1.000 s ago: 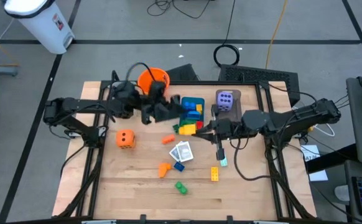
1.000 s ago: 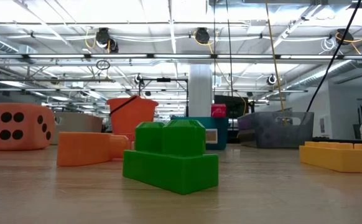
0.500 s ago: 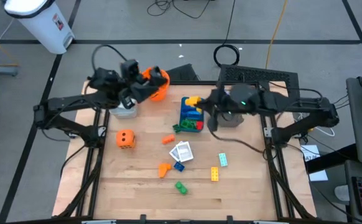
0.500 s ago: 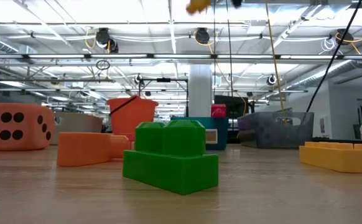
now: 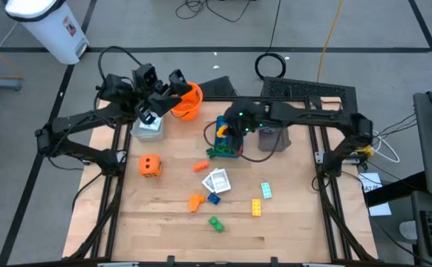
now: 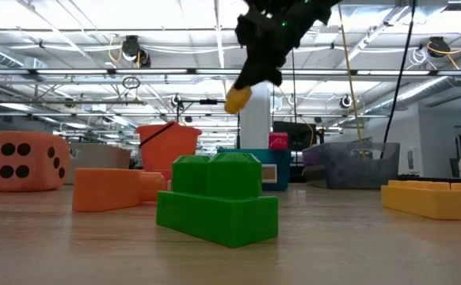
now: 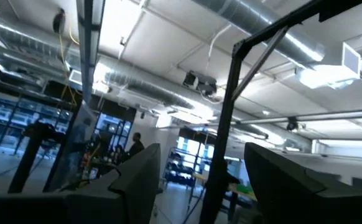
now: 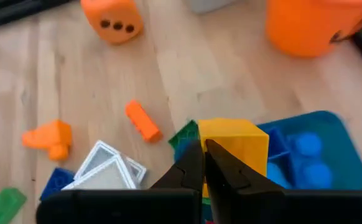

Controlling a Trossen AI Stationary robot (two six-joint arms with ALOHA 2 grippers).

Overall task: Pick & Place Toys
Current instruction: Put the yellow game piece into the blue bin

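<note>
Wooden surface [image 5: 164,222] with both arms raised above its far half; the teal tray [image 5: 229,137] serves as landmark.

Right gripper [image 8: 204,163]: poised directly over the teal tray's middle and far part. Its fingers [image 8: 190,168] are pressed together, with a yellow brick [image 8: 234,144] showing just beyond their tips; in the low view the same brick [image 6: 238,98] hangs at the tip of the arm, clear of the surface. Whether the fingers actually pinch an edge of it cannot be told for certain, though the brick is plainly carried aloft.

Left gripper [image 5: 159,93]: to the left of the tray, up beside the orange bucket [image 5: 185,101] and above the grey tray [image 5: 148,128]. Its fingers [image 7: 131,180] stand partly apart with nothing between them, pointing up toward the ceiling.

Orange die [image 5: 150,165]: well left of the tray, toward the near side.

White cards [image 5: 217,180]: near side of the tray, with a blue brick [image 5: 214,197] touching their near edge.

Orange bricks: one [image 5: 201,166] between tray and cards, one [image 5: 195,201] nearer still.

Green brick [image 5: 215,222] and a second yellow brick [image 5: 255,207]: farthest from the tray, toward the near edge.
</note>
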